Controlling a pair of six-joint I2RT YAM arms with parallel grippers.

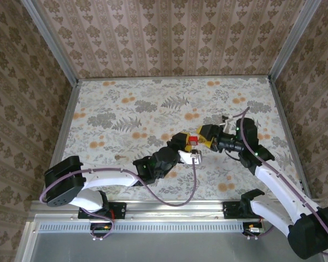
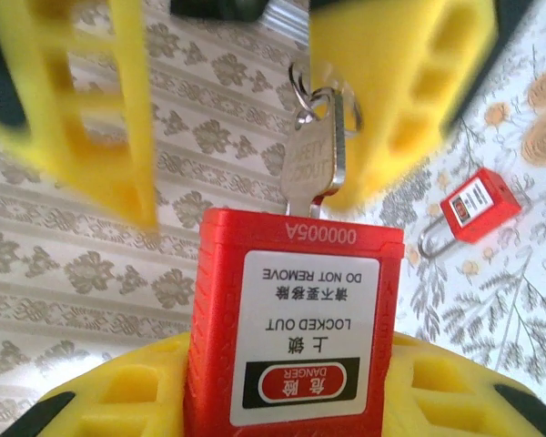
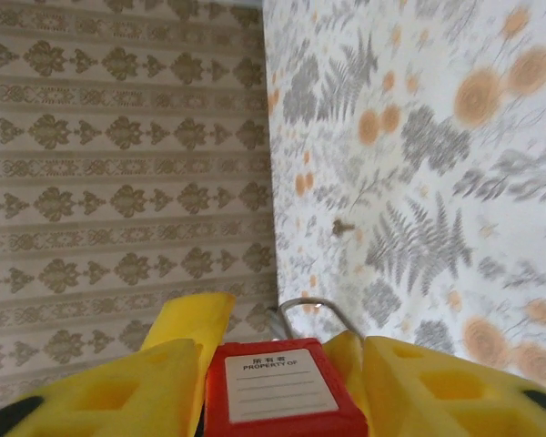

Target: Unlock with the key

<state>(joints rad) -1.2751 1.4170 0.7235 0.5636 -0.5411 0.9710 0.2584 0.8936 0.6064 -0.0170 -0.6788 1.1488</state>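
A red padlock (image 2: 296, 319) with a white "LOCKED OUT" label stands in my left gripper (image 2: 291, 382), whose yellow fingers (image 2: 118, 391) are shut on its body. A silver key (image 2: 311, 164) on a ring sticks out of the padlock's end. My right gripper (image 2: 255, 182) is open around the key, its blurred yellow fingers (image 2: 400, 100) standing apart on either side. In the right wrist view the padlock (image 3: 278, 391) shows its "PROPERTY OF" label and its steel shackle (image 3: 314, 308) between yellow fingers (image 3: 437, 387). From above, both grippers (image 1: 185, 144) (image 1: 206, 135) meet at the padlock (image 1: 192, 141) over mid-table.
A second red padlock (image 2: 476, 205) lies on the floral tablecloth (image 1: 153, 109) to the right in the left wrist view. Patterned walls (image 1: 169, 33) enclose the table on the back and both sides.
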